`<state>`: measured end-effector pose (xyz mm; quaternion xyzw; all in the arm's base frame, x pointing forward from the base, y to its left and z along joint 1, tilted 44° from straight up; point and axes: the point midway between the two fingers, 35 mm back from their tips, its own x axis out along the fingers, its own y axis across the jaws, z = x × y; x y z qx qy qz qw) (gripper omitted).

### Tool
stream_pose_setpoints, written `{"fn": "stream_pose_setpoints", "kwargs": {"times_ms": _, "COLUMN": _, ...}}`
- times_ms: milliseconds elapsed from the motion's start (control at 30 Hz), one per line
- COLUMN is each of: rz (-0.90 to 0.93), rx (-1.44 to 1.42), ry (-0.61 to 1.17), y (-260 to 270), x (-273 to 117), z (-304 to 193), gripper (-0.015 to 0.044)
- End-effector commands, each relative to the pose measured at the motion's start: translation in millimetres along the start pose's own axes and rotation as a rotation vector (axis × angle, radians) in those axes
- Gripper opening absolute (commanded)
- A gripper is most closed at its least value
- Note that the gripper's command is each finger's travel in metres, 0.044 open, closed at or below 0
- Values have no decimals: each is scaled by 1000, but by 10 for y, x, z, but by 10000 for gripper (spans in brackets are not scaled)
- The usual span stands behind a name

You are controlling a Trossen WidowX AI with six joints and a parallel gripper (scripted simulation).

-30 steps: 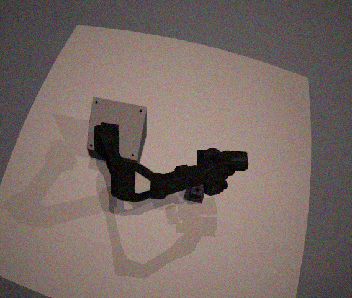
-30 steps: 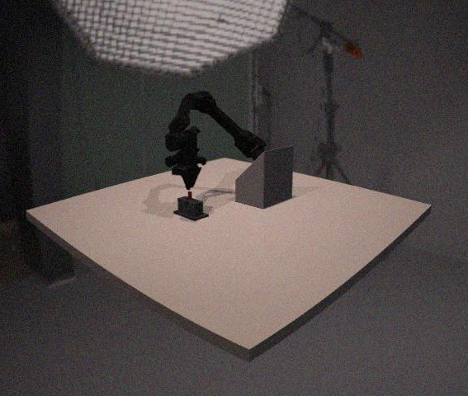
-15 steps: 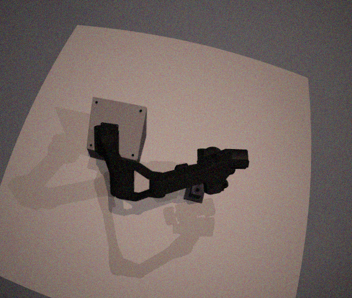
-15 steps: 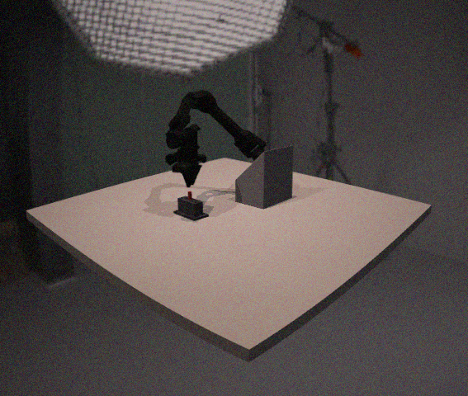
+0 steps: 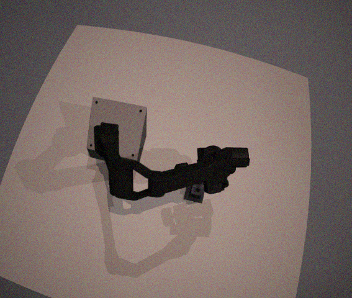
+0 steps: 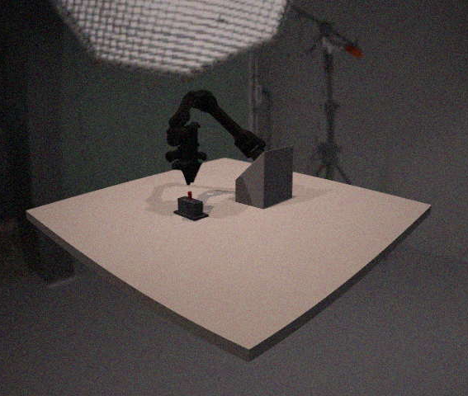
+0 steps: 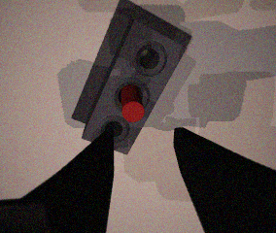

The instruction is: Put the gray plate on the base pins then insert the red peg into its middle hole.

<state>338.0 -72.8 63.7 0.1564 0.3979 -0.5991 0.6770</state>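
The gray plate [image 7: 169,43] lies flat on the dark base [image 7: 89,101] [image 6: 198,216] [image 5: 193,199], with its three holes in a row in the wrist view. The outer holes look dark, and the pins in them are hard to make out. The red peg [image 7: 132,112] [image 6: 189,195] stands upright in the middle hole, its upper part sticking out above the plate. How deep it sits is hidden. My gripper [image 7: 143,137] [image 6: 188,184] is open and empty, pointing down just above the peg's top. Its fingers stand apart and do not touch the peg.
A gray wedge-shaped block [image 5: 126,128] [image 6: 278,179] stands on the pale table [image 5: 233,96] [image 6: 267,264] beside the plate and base, with the arm mounted on its sloped face. The arm reaches over part of the base in the top view.
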Motion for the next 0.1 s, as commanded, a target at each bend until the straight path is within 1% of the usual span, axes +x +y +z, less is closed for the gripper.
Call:
{"fn": "stream_pose_setpoints", "kwargs": {"times_ms": 0, "rz": 2, "rx": 3, "ry": 0, "y": 0, "x": -37, "z": -1, "gripper": 150}}
{"fn": "stream_pose_setpoints", "kwargs": {"times_ms": 67, "rz": 2, "rx": 3, "ry": 0, "y": -2, "x": -49, "z": 0, "gripper": 150}}
